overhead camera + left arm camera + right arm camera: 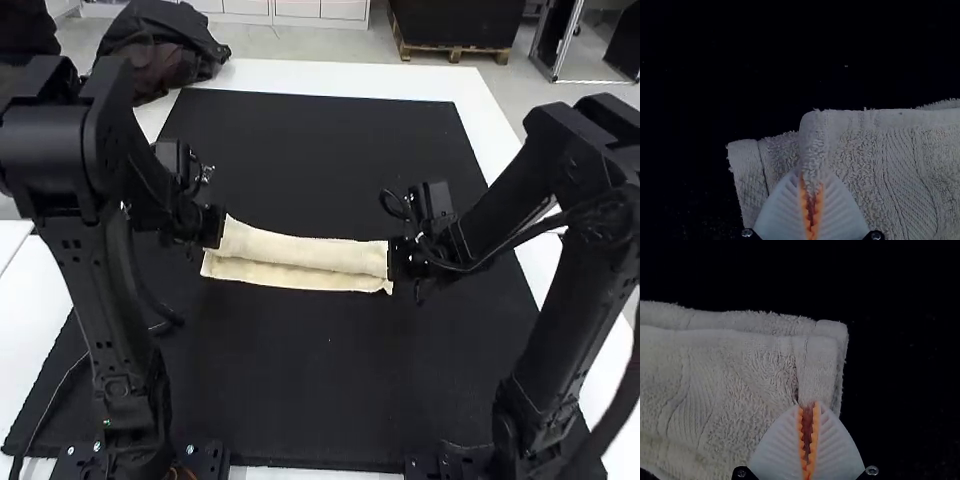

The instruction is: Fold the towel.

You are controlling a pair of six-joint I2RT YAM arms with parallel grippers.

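The cream towel [305, 255] lies as a narrow folded strip across the middle of the black mat, one layer over another. At its left end is my left gripper [213, 228]; my right gripper [402, 258] is at its right end. In the left wrist view the left gripper [811, 195] is shut on a pinched ridge of the towel [880, 165], with a lower layer sticking out beside it. The right wrist view has the right gripper [808, 435] closed at the corner of the towel [730, 380], a bit of cloth between its tips.
The black mat [300, 400] covers most of the white table [350, 78]. A dark jacket [160, 45] lies beyond the table's far left corner. A thin cable [60, 385] runs beside the left arm.
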